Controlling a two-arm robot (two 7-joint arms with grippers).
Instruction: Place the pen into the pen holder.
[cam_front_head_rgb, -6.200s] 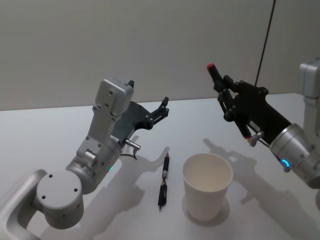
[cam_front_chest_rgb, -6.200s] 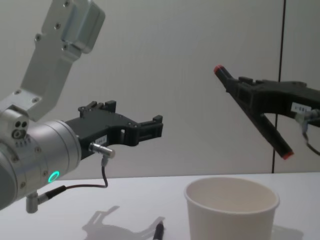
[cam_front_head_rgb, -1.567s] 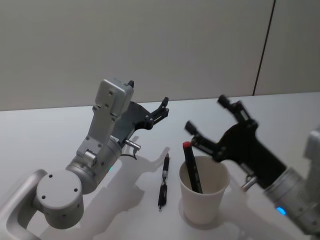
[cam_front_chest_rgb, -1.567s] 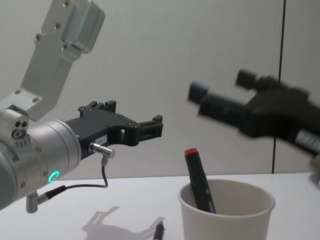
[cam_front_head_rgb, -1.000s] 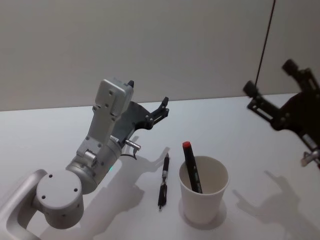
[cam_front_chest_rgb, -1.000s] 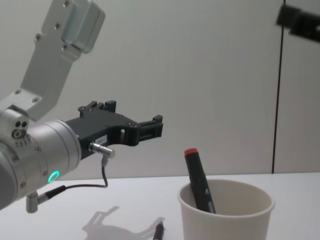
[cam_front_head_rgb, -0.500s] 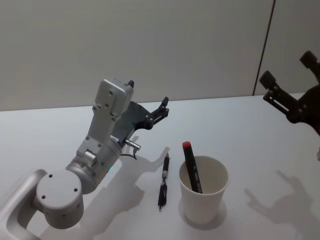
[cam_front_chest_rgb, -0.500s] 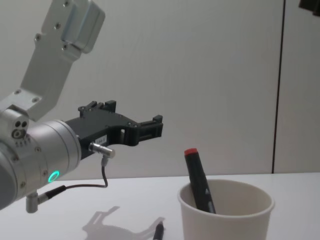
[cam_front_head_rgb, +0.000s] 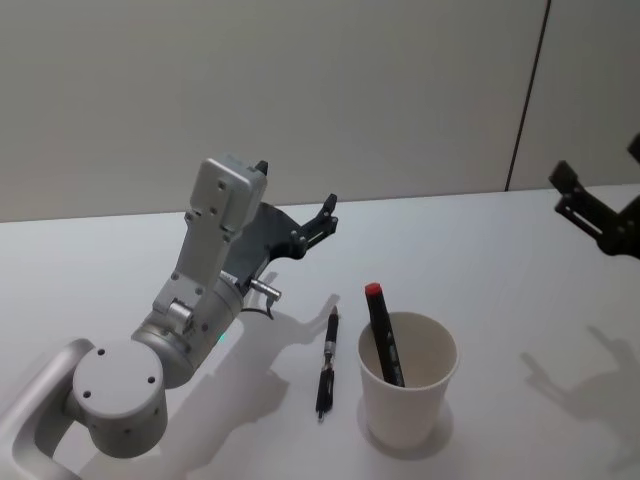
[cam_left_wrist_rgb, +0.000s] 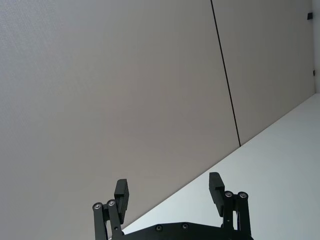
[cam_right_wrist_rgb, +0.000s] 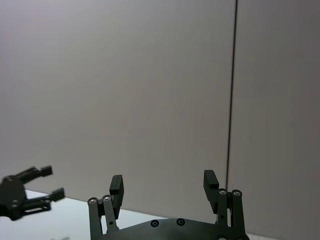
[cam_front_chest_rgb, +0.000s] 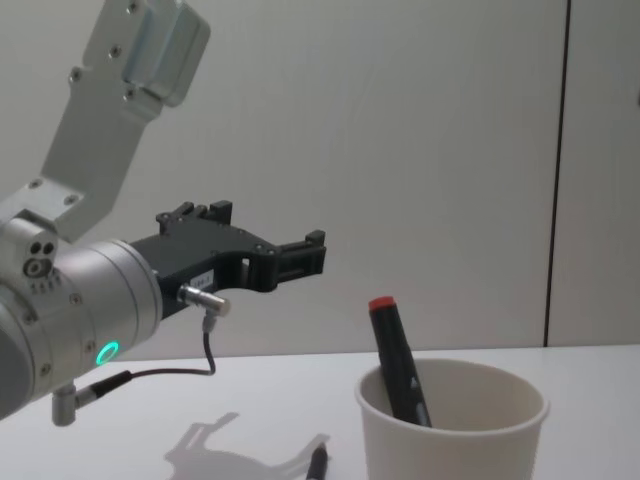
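The pen holder (cam_front_head_rgb: 405, 415) is an off-white paper cup near the table's front middle, also seen in the chest view (cam_front_chest_rgb: 460, 440). A black pen with a red cap (cam_front_head_rgb: 380, 330) leans inside it, cap up (cam_front_chest_rgb: 395, 350). A second, thinner black pen (cam_front_head_rgb: 327, 360) lies flat on the table just left of the cup (cam_front_chest_rgb: 317, 465). My right gripper (cam_front_head_rgb: 600, 165) hovers open and empty at the far right, well away from the cup (cam_right_wrist_rgb: 163, 180). My left gripper (cam_front_head_rgb: 325, 218) is raised behind the lying pen, open and empty (cam_front_chest_rgb: 300, 255) (cam_left_wrist_rgb: 169, 186).
The white table (cam_front_head_rgb: 500, 260) runs back to a plain grey wall with a dark vertical seam (cam_front_head_rgb: 525, 100). My left arm's silver body (cam_front_head_rgb: 190, 310) takes up the left side of the table. The left gripper (cam_right_wrist_rgb: 30, 192) shows far off in the right wrist view.
My right gripper, earlier shut on the red-capped pen, left it in the cup and has drawn back open, up and to the right. The left arm and lying pen have not moved.
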